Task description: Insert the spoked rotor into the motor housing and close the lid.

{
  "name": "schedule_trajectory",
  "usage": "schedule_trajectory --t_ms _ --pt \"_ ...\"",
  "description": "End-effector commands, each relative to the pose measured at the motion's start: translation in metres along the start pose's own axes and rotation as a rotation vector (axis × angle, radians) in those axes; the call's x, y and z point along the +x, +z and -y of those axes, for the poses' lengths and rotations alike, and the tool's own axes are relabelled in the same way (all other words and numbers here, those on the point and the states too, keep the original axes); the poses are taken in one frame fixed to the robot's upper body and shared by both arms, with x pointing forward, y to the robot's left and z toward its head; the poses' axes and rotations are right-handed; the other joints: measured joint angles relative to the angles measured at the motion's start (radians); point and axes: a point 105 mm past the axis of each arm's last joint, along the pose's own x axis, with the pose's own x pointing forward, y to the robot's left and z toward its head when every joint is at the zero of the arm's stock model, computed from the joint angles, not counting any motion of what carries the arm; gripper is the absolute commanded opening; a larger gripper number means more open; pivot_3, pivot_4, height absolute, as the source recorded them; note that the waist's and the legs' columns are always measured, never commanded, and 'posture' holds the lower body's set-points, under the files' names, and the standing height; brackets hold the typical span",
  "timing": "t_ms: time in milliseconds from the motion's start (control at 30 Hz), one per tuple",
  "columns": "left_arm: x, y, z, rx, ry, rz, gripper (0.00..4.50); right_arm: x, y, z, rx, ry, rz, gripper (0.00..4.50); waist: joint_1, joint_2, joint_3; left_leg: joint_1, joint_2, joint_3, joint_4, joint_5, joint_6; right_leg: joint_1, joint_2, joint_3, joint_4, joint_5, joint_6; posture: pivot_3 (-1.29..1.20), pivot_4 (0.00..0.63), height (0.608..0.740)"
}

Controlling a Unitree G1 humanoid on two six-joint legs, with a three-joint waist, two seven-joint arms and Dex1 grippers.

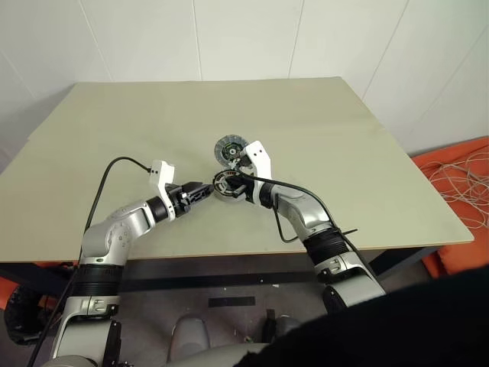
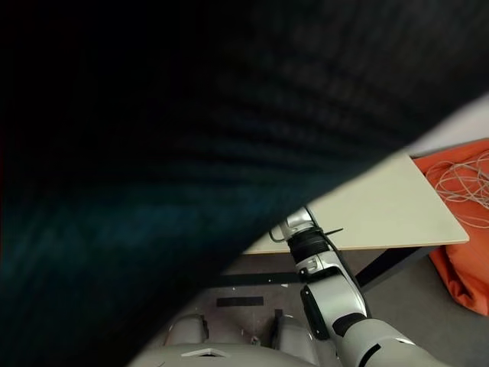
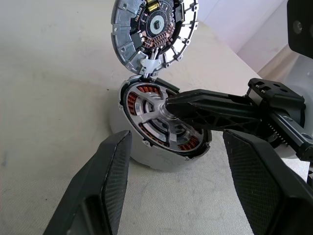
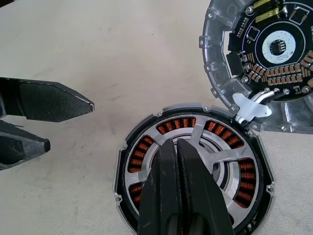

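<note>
Right now my right gripper (image 4: 177, 147), its two black fingers pressed tight together, has its tips down on the middle of the small round silvery spoked rotor (image 4: 215, 157). I think the tips touch the hub, but they hide it from me, so I can't be sure. That wheel sits inside the short round motor housing (image 3: 138, 102), with the ring of copper-brown windings showing between the spokes. The housing rests on the pale wooden table (image 1: 137, 138), near the middle. The round grey lid (image 3: 153, 30) stands open, tipped up from the little joint at the housing's edge, with its inner side of tiny parts facing me. My left gripper (image 3: 172, 169) has its fingers spread apart and holds nothing. It sits just beside the housing, not touching it.
</note>
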Motion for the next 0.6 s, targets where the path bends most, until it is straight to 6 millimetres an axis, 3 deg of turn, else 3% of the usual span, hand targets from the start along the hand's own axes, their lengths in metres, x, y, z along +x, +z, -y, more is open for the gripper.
schedule_trajectory --t_ms 33,333,600 --pt "0.000 0.010 0.006 0.040 -0.017 0.027 3.16 -0.001 -0.004 0.001 -0.009 -0.005 -0.014 0.00 0.000 0.000 0.000 0.000 0.000 0.000 0.000 0.000 0.000 0.000 0.000 0.000 0.000 0.000 0.000 0.00 0.000 0.740" --pt "0.002 0.010 0.007 0.010 -0.020 0.031 3.16 -0.020 0.039 0.009 -0.068 -0.022 0.086 0.00 0.002 0.000 0.000 -0.001 0.000 0.000 0.000 0.000 0.000 0.000 0.000 0.000 0.000 0.000 0.000 0.00 0.000 0.740" --pt "0.001 0.009 0.006 0.001 -0.019 0.033 3.16 -0.040 0.031 0.034 -0.184 -0.074 0.035 0.00 0.001 0.000 0.000 0.000 0.000 0.000 0.000 0.000 0.000 0.000 0.000 0.000 0.000 0.000 0.000 0.00 0.000 0.740"
